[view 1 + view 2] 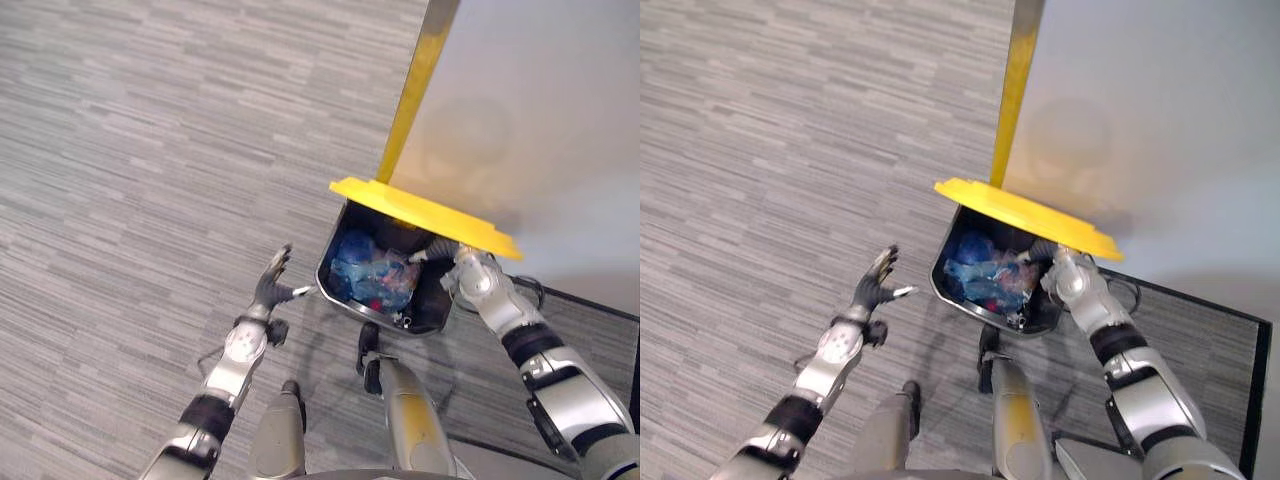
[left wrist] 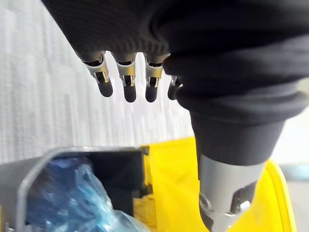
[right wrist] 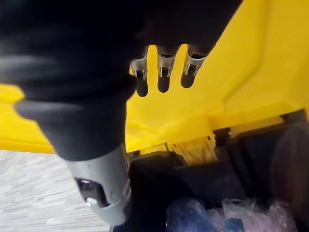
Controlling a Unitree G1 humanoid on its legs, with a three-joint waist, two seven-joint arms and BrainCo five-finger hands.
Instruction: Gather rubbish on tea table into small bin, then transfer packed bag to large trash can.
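Observation:
A dark grey large trash can (image 1: 328,281) stands on the carpet with its yellow lid (image 1: 425,215) swung up. Inside lies a blue plastic bag (image 1: 375,275) of rubbish, which the left wrist view shows as the blue bag (image 2: 72,193) below the rim. My left hand (image 1: 270,285) hovers just left of the can, fingers (image 2: 128,79) straight and holding nothing. My right hand (image 1: 470,275) is at the can's right rim under the lid. Its fingers (image 3: 163,72) are straight before the yellow lid (image 3: 251,63) and hold nothing.
A white wall (image 1: 540,100) with a yellow vertical strip (image 1: 415,85) rises right behind the can. A dark strip runs along the wall's foot on the right. Grey striped carpet (image 1: 130,150) spreads to the left.

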